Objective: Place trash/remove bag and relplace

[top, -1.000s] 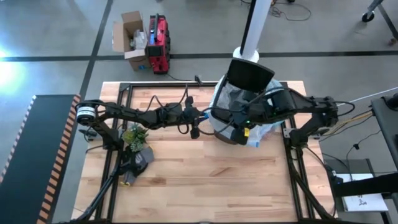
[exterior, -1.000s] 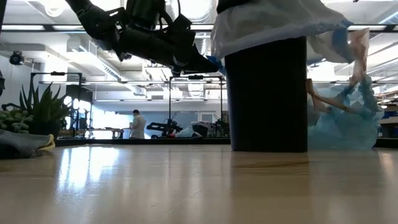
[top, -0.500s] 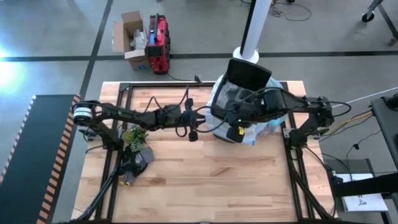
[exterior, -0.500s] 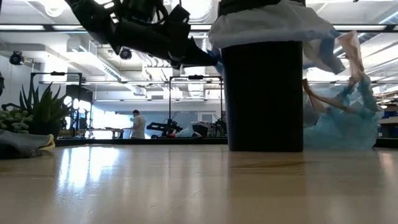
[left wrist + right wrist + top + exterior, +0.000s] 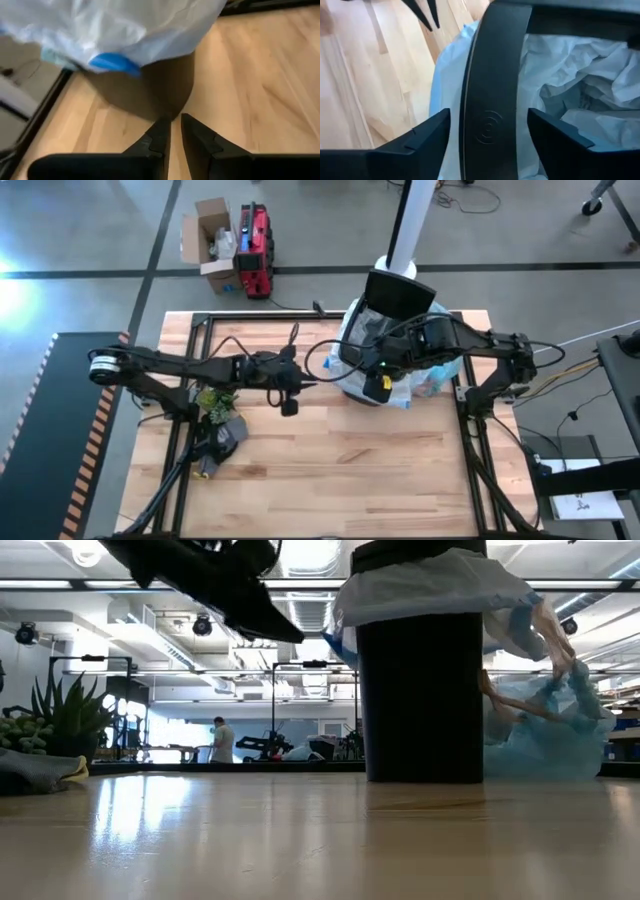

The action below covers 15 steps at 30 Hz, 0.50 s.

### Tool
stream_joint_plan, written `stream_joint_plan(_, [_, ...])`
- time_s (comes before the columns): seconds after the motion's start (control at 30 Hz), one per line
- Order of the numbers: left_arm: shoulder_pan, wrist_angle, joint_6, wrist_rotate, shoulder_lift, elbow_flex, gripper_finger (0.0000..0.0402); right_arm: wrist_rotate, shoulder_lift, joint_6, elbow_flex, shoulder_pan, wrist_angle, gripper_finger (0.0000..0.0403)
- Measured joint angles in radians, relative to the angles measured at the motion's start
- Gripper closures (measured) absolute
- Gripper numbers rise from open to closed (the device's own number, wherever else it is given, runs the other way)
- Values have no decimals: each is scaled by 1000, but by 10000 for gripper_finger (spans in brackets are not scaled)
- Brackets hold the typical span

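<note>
right wrist view: right gripper (image 5: pixel 487 135) fingers spread wide astride the tall black bin's rim (image 5: pixel 490 90), white plastic liner (image 5: pixel 580 75) beside them; left gripper (image 5: pixel 175 132) fingers nearly together, empty, short of the bin.

The bin (image 5: pixel 427 695) is black, with a white bag (image 5: pixel 430 585) over its rim. A light-blue bag (image 5: pixel 545 735) lies beside it on the pale wooden desk (image 5: pixel 330 450).

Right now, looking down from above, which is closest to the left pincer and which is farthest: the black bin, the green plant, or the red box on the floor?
From the left pincer:
1. The black bin, right beside it toward the right arm.
2. The green plant, back along the left arm on the table.
3. The red box, off the table on the floor.
</note>
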Motion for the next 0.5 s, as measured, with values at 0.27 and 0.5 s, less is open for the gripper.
stream_joint_plan(0.27, [-73,18,-17,-36,-88,0,358,20,-81,0,19,2,0,85])
stream_joint_plan(0.5, [-195,252,5,-43,-84,0,345,117,-207,14,-22,14,0,70])
